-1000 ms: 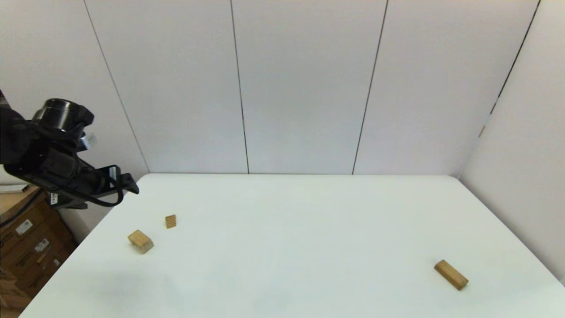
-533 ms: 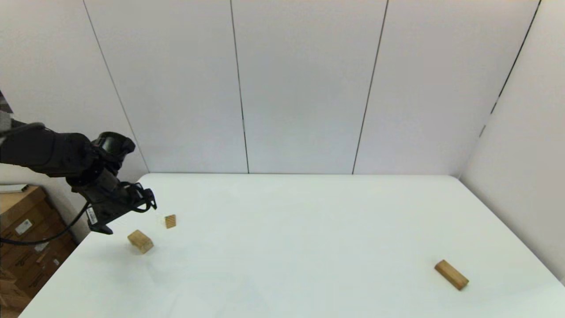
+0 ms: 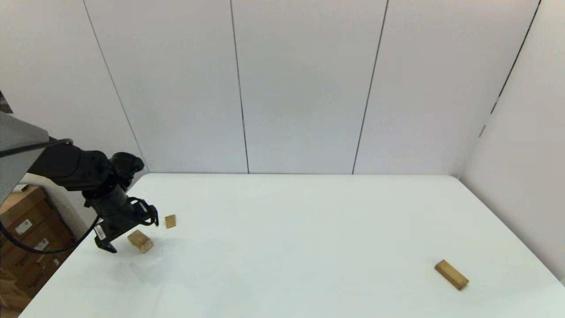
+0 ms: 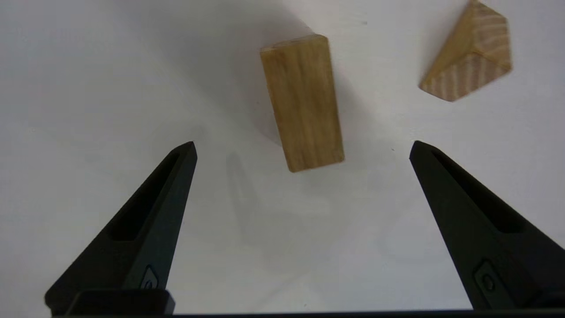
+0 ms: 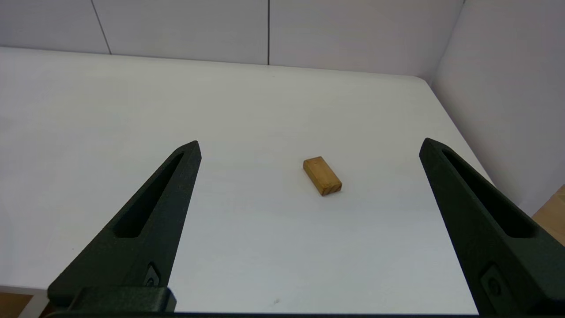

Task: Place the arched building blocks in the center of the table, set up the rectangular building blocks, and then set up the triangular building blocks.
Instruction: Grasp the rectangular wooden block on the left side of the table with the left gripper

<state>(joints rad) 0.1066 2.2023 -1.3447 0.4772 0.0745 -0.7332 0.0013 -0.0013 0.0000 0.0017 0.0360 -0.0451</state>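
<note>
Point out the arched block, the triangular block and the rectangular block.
arched block [image 4: 303,101]: left wrist view, middle of its top face.
triangular block [image 4: 465,81]: left wrist view, striped end face.
rectangular block [image 3: 451,274]: head view, middle of its top face.

The right arm is out of the head view. In that view the left arm hides no part of the chunky block [image 3: 140,241], whose hollowed underside cannot be made out. The worktop [image 3: 282,247] is cut off at the bottom edge.
</note>
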